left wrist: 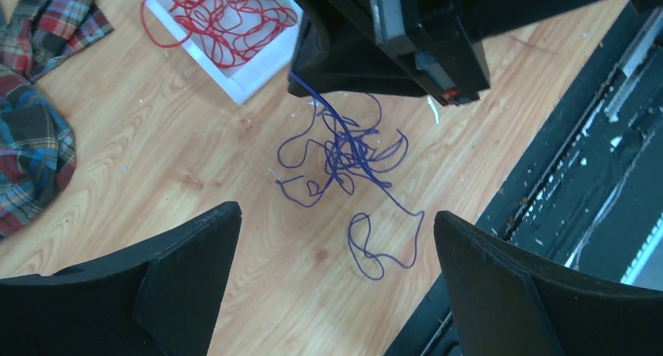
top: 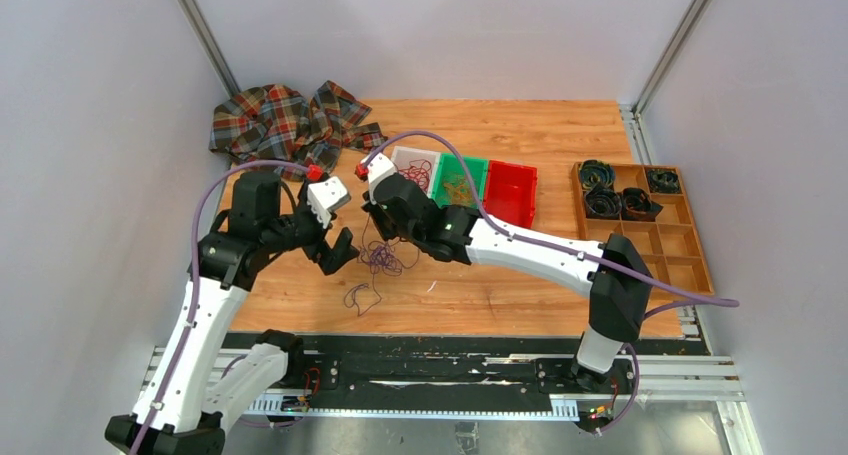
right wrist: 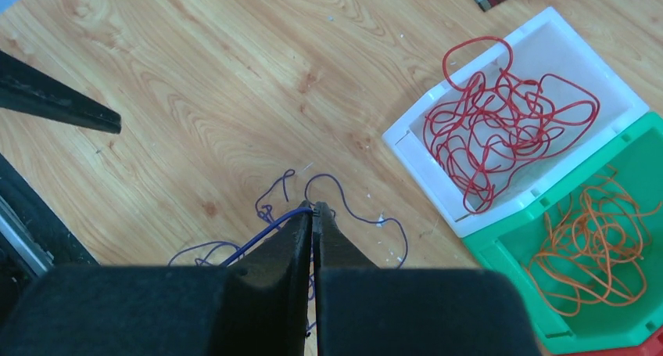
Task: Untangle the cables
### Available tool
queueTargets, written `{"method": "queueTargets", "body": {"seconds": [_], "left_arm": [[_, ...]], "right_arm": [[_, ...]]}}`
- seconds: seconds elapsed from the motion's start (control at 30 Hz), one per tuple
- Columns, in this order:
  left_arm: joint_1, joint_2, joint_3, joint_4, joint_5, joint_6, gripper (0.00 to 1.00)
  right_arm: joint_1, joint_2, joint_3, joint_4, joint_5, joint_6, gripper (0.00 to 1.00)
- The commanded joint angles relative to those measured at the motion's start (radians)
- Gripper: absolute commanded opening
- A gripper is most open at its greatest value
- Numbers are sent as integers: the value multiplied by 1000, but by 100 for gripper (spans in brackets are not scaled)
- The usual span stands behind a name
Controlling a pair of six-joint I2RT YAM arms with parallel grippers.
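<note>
Between pale walls on the wooden table, left pincer gapes, right pincer pinches purple cable

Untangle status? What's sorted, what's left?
Done: red cables lie in the white bin, orange cables in the green bin. In hand: right gripper, fingers shut on a strand of the purple cables; left gripper open above them. Left: the purple bunch lies tangled on the table; red bin looks empty.
</note>
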Motion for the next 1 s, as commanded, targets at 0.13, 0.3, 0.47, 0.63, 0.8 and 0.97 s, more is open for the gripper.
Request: {"method": "queueTargets", "body": {"seconds": [0.13,0.3,0.47,0.63,0.8,0.97], "left_arm": [[-9,-63,-117,268,11,-188,95],[-10,-60,-176,325,53,-260,92],[-10,-87,-218,409,-1,-306,82],[-10,-86,-219,414,-90,-269,63],[-9,-106,-227,381,-101,-177,45],[-10,-95,-224,348,-74,-101,40]], "right_arm": [[31,26,87,-119,20,99,1],[31,17,77,-115,-9,136,0],[30,-21,32,-66,-80,176,1],[23,-65,-17,-30,-111,200,1],[16,-99,-67,9,-119,210,1],[13,-107,-86,44,-161,207,1]]}}
